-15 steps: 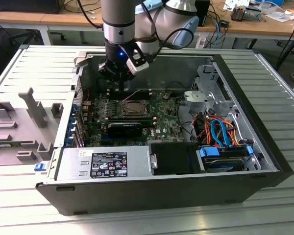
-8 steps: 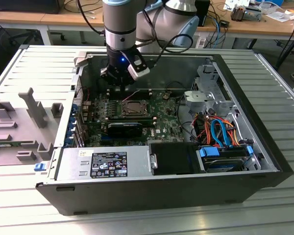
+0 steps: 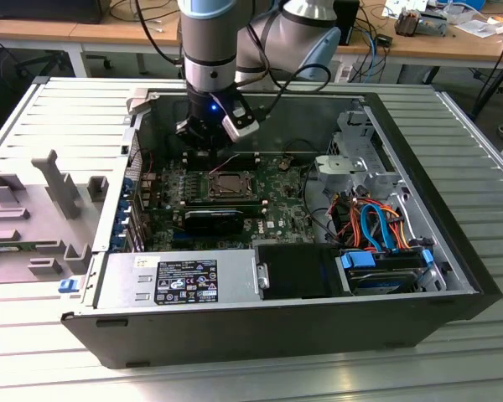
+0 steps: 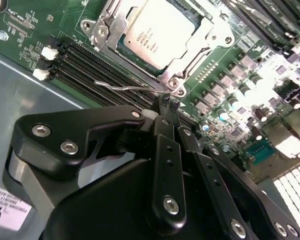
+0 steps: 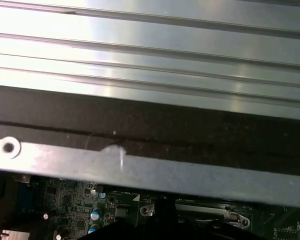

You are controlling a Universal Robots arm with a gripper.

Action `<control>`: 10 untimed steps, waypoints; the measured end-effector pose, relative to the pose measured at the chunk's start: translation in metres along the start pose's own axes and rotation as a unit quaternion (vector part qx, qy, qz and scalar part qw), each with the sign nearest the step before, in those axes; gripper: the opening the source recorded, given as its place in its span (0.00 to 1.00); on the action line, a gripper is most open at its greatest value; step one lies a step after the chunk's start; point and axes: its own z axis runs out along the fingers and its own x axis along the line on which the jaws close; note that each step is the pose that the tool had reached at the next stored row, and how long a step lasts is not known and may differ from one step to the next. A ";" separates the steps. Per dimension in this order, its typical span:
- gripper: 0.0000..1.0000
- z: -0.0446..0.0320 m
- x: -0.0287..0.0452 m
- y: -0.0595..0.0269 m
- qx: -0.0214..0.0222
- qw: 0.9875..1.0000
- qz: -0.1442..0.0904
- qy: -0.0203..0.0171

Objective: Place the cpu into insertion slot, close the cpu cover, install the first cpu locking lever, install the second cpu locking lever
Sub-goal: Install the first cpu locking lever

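From the exterior view, the arm reaches down into the open computer case [image 3: 453, 276] and the gripper [image 3: 208, 134] hangs just behind the insertion slot [image 3: 228, 186], low over the green board [image 3: 277, 209]. The cpu [image 3: 228, 184] already sits in the slot. A black card [image 3: 214, 219] lies just in front of the slot, a grey power box [image 3: 180, 280] nearer the front wall, and orange and blue cables [image 3: 377, 226] bunch at the exterior view's right.

In the second wrist view the gripper [image 4: 169, 104] has its black fingers [image 4: 162, 130] drawn together, tips pinched at a thin wire lever [image 4: 130, 88] running along the slot's edge. The cpu [image 4: 160, 31] lies flat just beyond, with the cpu cover [image 4: 107, 27] folded down around it and its silvery top showing through the window. Long black memory slots [image 4: 85, 65] run between lever and case floor.

In the first wrist view, a ribbed metal table [image 5: 150, 55] and the case's rim [image 5: 140, 167] stand above a strip of board.
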 end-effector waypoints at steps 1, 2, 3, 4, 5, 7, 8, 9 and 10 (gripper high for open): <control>0.11 0.0027 -0.0002 0.0004 0.000 1.000 0.000 0.000; 0.11 0.0043 -0.0003 0.0008 0.000 1.000 0.000 0.000; 0.11 0.0055 -0.0004 0.0013 0.000 1.000 0.000 0.000; 0.11 0.0067 -0.0005 0.0018 0.000 1.000 -0.001 0.000; 0.11 0.0077 -0.0005 0.0022 0.000 1.000 -0.001 0.000; 0.11 0.0098 -0.0007 0.0033 0.000 1.000 -0.001 0.000; 0.11 0.0111 -0.0008 0.0037 0.000 1.000 -0.001 0.000; 0.11 0.0119 -0.0009 0.0037 0.000 1.000 -0.001 0.000; 0.11 0.0130 -0.0012 0.0037 0.001 1.000 -0.002 0.000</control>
